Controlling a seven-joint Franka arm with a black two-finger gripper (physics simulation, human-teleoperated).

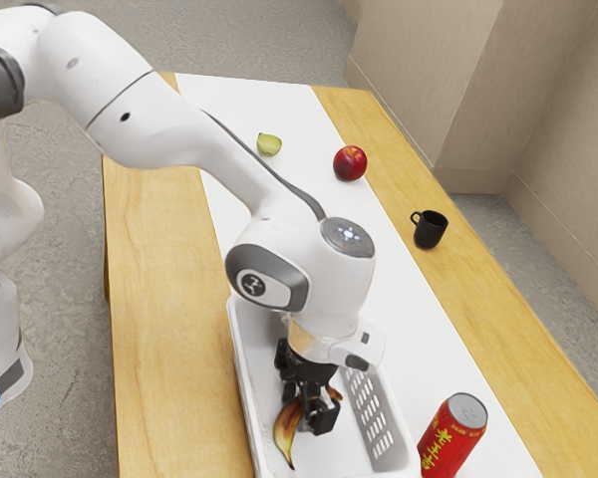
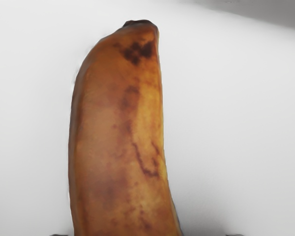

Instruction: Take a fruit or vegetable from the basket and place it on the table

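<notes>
The black gripper is down inside the white basket, its fingers apart on either side of a banana. This yellow-brown banana lies in the basket, one end curving out from under the gripper toward the exterior view's lower edge. In the wrist view the spotted banana runs up from the lower edge to a dark tip, with a gap between it and at least one dark fingertip at that edge. The hand hides the banana's middle in the exterior view.
A red can stands close beside the basket. Farther along the table are a black mug, a red apple-like fruit and a small green fruit piece. The basket's walls surround the gripper.
</notes>
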